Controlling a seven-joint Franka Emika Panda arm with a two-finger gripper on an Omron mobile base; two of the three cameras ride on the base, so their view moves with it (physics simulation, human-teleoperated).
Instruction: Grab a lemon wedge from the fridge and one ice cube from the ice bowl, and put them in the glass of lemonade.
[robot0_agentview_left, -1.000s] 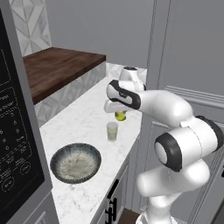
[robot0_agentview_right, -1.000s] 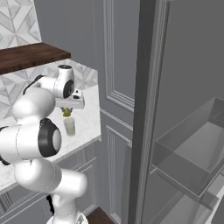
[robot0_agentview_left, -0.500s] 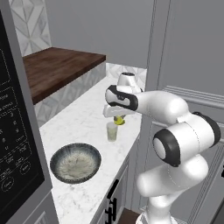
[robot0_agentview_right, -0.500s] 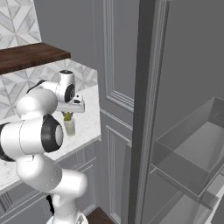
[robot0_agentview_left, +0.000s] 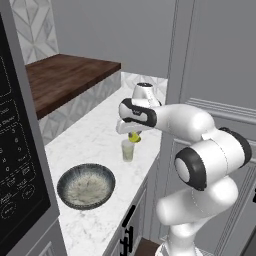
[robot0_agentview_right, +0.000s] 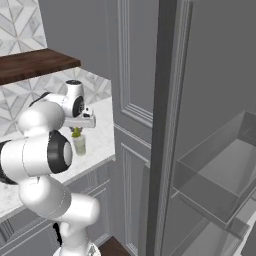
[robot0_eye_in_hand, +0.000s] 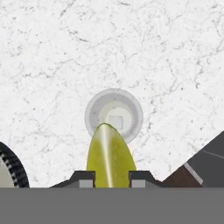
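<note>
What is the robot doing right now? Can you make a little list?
holding: gripper shut on the lemon wedge
where: right above the glass of lemonade
inside the glass: a pale square piece shows from above
ice bowl: on the marble counter, nearer the camera than the glass
fridge: door open

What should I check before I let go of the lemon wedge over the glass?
1. Grip: gripper shut on the lemon wedge, wedge between both tips. Ok.
2. Alignment: in the hand view the wedge tip overlaps the rim of the glass of lemonade. Ok.
3. Height: in the left base view the wedge sits just above the glass. Ok.
4. Glass upright on the counter. Ok.
5. Ice cube already in the glass: a pale square shows inside. Cannot tell.
6. Ice bowl apart from the glass. Ok.
</note>
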